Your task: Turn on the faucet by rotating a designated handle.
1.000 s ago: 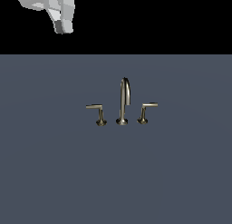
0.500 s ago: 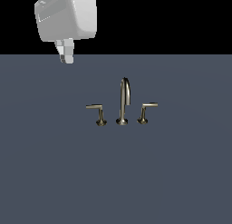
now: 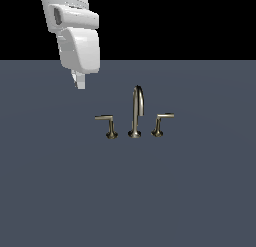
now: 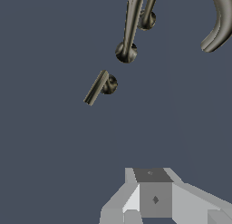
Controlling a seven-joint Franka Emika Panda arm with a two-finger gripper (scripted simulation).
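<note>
- Dark grey counter (image 3: 65, 201), nearest and bare in the foreground.
- Faucet (image 3: 136, 113) at centre: tall gooseneck spout between two short levers.
- Designated handle (image 3: 107, 125) at nine o'clock from the spout, lever arm horizontal, untouched.
- Hand (image 3: 80, 82) at ten o'clock, well apart, raised; open or closed cannot be told.

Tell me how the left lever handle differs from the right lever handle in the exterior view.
The left handle has its lever arm pointing toward the exterior view's left; the right handle points its arm toward the view's right, a mirror image. The left handle stands nearer the arm's claw, the right handle farther. Both are short brushed-metal posts on flared bases, flanking the taller spout.
</note>
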